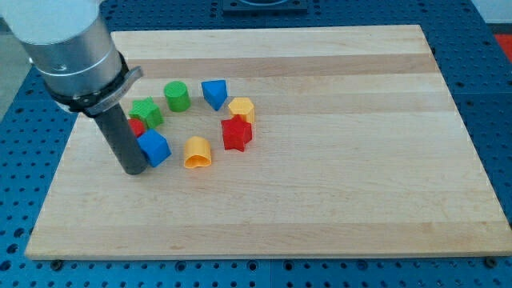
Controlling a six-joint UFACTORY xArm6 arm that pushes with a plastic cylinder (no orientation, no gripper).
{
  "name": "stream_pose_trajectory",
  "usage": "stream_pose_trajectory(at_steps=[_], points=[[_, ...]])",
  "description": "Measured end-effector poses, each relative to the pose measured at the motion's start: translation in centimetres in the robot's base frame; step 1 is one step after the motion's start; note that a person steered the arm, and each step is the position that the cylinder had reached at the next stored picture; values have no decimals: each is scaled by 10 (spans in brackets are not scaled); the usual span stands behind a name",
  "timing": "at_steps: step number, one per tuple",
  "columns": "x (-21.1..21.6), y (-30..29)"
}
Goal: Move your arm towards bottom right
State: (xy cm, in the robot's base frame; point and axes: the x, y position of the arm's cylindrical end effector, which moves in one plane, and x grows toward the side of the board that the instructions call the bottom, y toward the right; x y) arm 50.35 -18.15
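Observation:
My tip (134, 170) rests on the wooden board (320, 208) at the view's left, touching or almost touching the left side of a blue cube (154, 148). A red block (137, 127) is partly hidden behind the rod. A green star (147, 112) and a green cylinder (177, 96) lie above it. A blue triangular block (214, 94), a yellow hexagon (241, 108), a red star (237, 133) and an orange-yellow arch-shaped block (197, 153) lie to the right of the tip.
The blocks form a loose ring in the board's upper left part. A blue perforated table (24, 184) surrounds the board. The arm's grey wrist (68, 40) stands over the top left corner.

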Motion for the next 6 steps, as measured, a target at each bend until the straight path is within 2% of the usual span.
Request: stream_pose_trajectory(at_steps=[1,2,3,4,5,6], points=[[10,-4],[62,26],[74,128],[74,180],[73,188],[63,279]])
